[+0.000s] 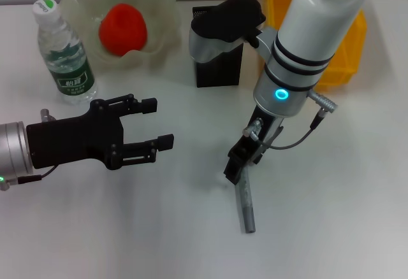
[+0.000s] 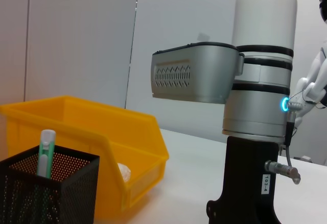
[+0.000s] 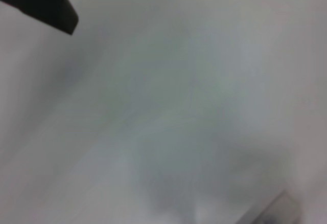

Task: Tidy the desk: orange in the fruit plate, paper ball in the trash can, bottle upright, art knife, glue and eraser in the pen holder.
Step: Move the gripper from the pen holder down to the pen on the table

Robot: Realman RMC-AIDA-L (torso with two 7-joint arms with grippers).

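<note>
The orange (image 1: 123, 29) lies in the fruit plate (image 1: 160, 6) at the back left. The bottle (image 1: 64, 56) stands upright beside the plate. The pen holder (image 1: 218, 69) stands mid-back, partly hidden by my right arm; the left wrist view shows it (image 2: 51, 193) with a white-green glue stick (image 2: 45, 152) inside. The trash can (image 1: 349, 43) is at the back right, and a pale crumpled lump, the paper ball (image 2: 124, 172), shows in it. My right gripper (image 1: 236, 168) points down at the upper end of the grey art knife (image 1: 246, 206) lying on the table. My left gripper (image 1: 158, 123) is open and empty. The eraser is out of view.
The white table (image 1: 127, 228) stretches bare around the knife and in front of my left gripper. My right arm (image 1: 306, 50) reaches over the pen holder and the trash can's front.
</note>
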